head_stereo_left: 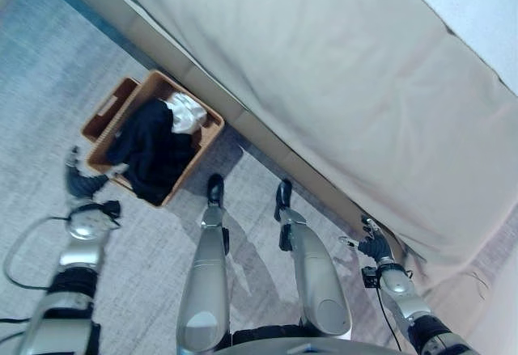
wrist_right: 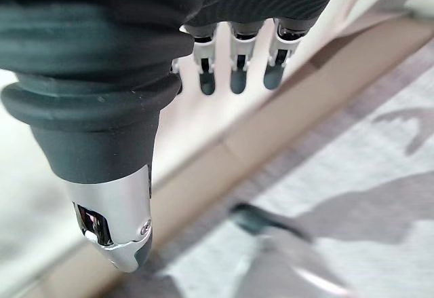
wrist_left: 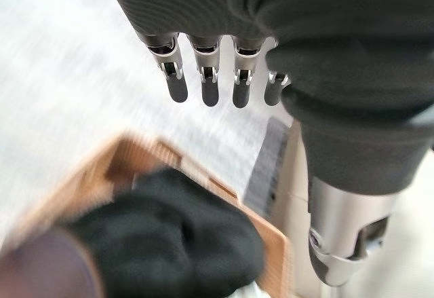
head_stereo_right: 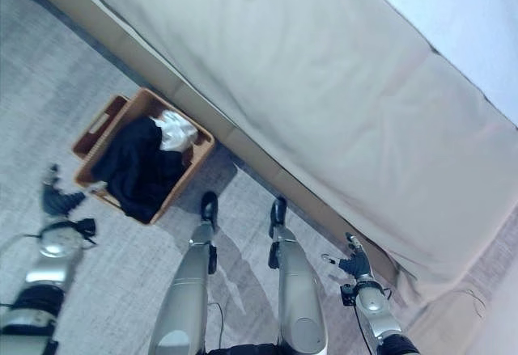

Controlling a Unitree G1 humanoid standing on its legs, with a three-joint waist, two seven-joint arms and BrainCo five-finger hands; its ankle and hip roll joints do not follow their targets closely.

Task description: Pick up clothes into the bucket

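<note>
Just ahead of the left hand [head_stereo_left: 78, 179], whose fingers hang straight and hold nothing, the brown rectangular woven basket [head_stereo_left: 212, 132] holds black clothing [head_stereo_left: 154, 149] and a white garment [head_stereo_left: 185, 112], apparently deposited. The right hand [head_stereo_left: 374, 246] hangs relaxed, empty, beside the beige bed [head_stereo_left: 324, 72].
</note>
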